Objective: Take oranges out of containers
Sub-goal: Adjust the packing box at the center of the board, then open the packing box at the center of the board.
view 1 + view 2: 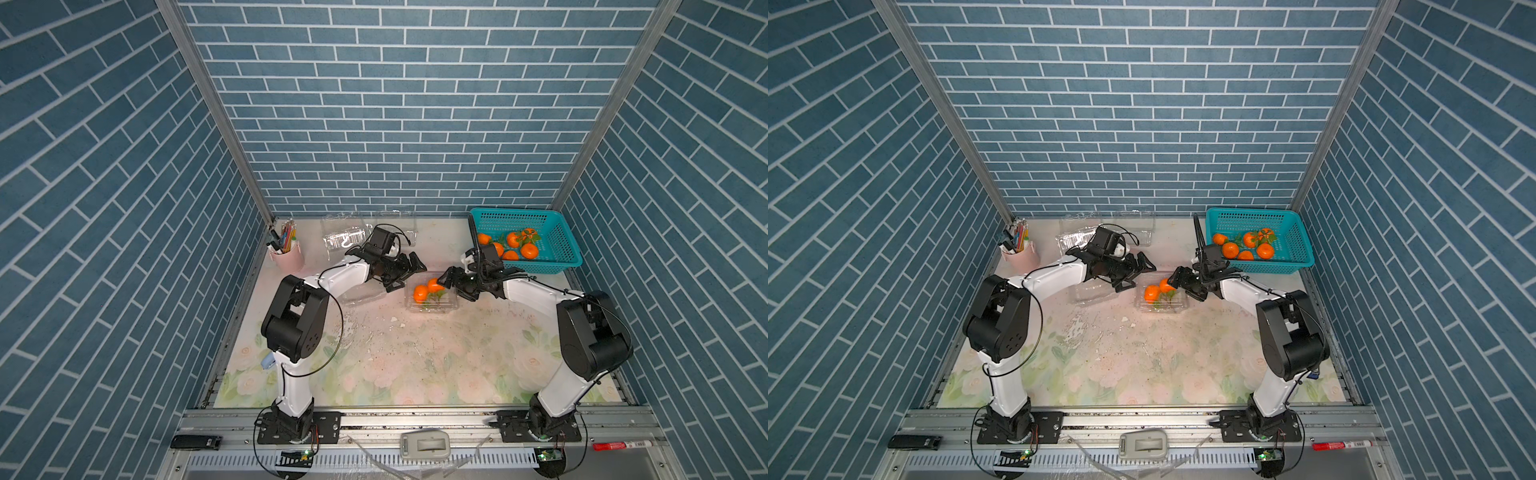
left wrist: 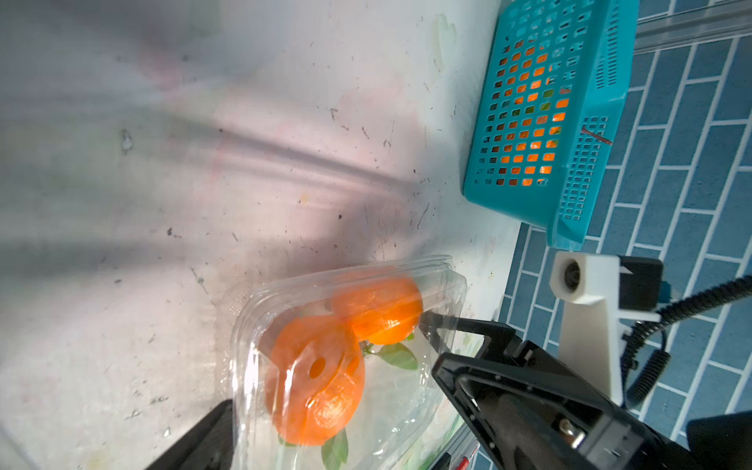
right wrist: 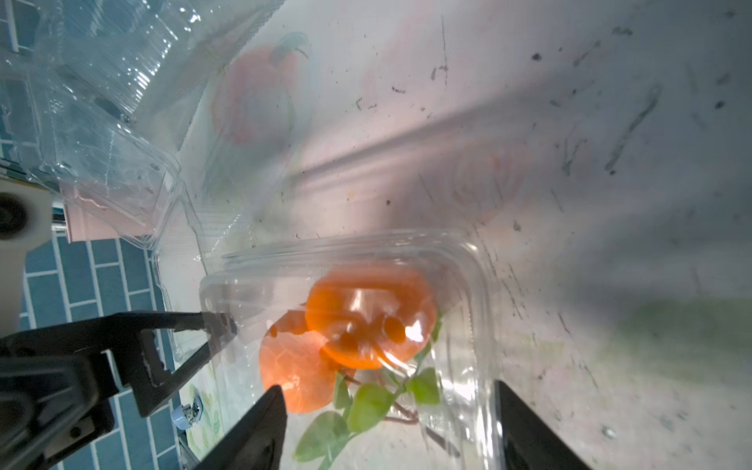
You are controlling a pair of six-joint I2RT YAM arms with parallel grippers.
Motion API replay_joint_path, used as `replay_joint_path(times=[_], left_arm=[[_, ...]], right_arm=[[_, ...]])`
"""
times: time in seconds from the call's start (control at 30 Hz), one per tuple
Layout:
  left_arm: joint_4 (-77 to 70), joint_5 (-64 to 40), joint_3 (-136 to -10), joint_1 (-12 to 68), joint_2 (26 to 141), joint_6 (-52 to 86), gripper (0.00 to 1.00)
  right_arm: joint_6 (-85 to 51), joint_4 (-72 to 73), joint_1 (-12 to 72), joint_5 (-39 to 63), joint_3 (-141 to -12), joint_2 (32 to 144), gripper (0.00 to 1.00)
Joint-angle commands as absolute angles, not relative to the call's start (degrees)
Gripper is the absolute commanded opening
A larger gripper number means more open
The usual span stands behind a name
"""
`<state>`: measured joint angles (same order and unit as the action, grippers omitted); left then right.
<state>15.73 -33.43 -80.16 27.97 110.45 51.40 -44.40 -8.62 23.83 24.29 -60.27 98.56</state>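
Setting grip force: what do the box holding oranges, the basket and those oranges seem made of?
Box: thin clear plastic, glossy; it is see-through, with glints and ribbing.
Basket: stiff-looking teal plastic, duller finish, with moulded grid holes.
Oranges: smooth bright skin with green leaves; whether real or artificial cannot be told.

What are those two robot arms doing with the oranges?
They are taking oranges out of plastic boxes. The left gripper and the right gripper, both open, sit on either side of a clear box that holds two oranges. Other oranges lie in the teal basket. Empty boxes sit at the back.
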Motion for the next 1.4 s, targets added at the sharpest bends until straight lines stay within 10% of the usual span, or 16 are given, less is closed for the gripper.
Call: replay_joint_path(times=[0.0,1.37], left_arm=[[14.97,-35.68,-82.81,26.67,111.64,48.37,0.99],[22.34,-35.40,-88.07,25.92,116.19,42.63,0.99]], right_arm=[[-48.75,-4.37,24.17,26.07,-64.43,100.76,0.78],[-50.56,18.24,18.28,37.50,-50.05,95.08,0.76]])
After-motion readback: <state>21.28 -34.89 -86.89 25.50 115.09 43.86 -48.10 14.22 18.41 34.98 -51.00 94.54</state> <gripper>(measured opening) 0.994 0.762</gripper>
